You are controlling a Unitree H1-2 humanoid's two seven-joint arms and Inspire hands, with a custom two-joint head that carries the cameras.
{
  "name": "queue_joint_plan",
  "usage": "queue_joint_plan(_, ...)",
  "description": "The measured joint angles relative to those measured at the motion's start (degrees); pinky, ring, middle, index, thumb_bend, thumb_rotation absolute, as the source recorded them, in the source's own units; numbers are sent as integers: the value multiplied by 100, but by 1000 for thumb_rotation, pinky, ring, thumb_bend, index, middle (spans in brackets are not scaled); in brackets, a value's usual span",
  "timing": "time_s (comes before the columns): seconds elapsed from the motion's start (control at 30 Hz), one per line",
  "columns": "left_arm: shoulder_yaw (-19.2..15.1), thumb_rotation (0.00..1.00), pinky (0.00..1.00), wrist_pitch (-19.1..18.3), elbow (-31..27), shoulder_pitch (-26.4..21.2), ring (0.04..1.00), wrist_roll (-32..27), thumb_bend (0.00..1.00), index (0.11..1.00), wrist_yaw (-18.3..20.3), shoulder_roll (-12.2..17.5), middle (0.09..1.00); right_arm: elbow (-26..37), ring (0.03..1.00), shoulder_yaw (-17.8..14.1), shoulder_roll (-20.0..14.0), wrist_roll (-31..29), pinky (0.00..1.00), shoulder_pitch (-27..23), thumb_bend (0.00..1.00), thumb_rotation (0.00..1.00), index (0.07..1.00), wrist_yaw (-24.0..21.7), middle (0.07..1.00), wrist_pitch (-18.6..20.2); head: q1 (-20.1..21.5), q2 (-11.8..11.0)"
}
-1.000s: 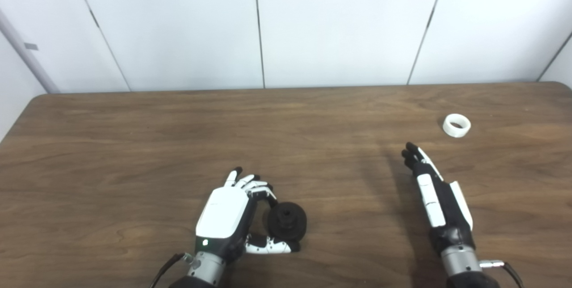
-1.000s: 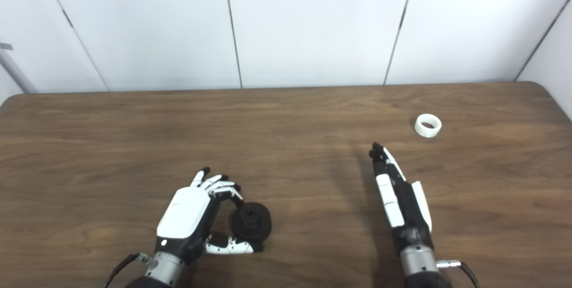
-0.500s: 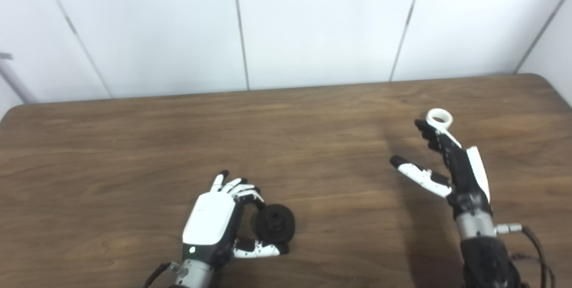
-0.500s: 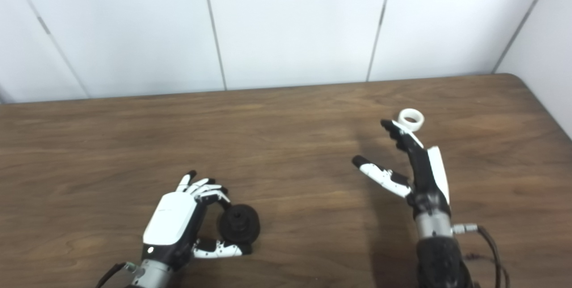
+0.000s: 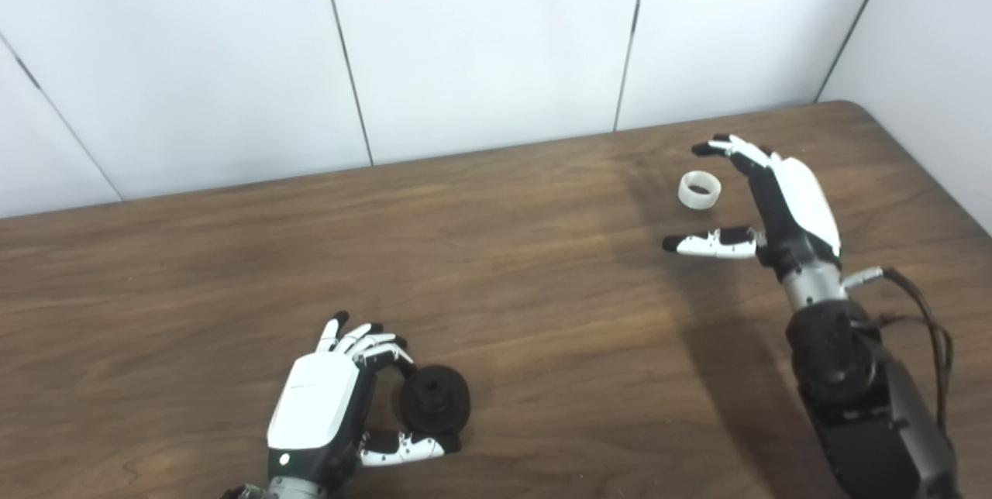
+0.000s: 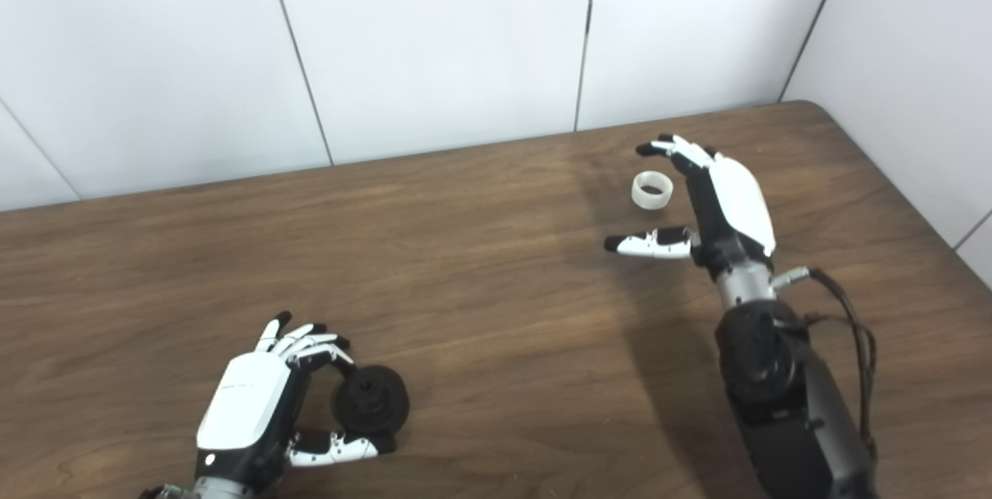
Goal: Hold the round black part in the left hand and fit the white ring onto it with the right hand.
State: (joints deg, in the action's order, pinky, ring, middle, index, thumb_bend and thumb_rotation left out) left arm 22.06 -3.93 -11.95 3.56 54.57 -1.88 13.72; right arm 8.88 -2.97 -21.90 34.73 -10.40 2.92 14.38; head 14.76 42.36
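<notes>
Left hand (image 5: 322, 406) sits low on the table (image 5: 194, 266), fingers and thumb curled around the black part (image 5: 434, 400) — gripping it at the near edge. Right hand (image 5: 775, 197) is spread wide, holding nothing, over the far right of the table. White ring (image 5: 699, 190) lies flat between its fingers and thumb — not touching either.

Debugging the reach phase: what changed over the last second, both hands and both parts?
The camera panned right, so the whole picture shifted. The right hand reached forward to the small white plastic ring and opened, fingers beyond it and thumb nearer; the ring lies on the wooden table, not gripped. Unchanged: the left hand cradles the round black part on the table.
</notes>
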Motion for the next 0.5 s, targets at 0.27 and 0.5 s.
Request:
queue_joint_plan(0.27, -36, 53, 1000, 33, -7, 16, 854, -6, 524, 484, 4, 33, 746, -819, 981, 130, -408, 221, 1000, -601, 873, 189, 730, -256, 943, 275, 149, 0)
queue_joint_plan(0.5, -60, 52, 1000, 37, -43, 62, 851, -15, 524, 484, 39, 44, 746, -1565, 1000, 451, -679, 354, 1000, -1187, 877, 219, 715, -627, 977, 669, 176, -87)
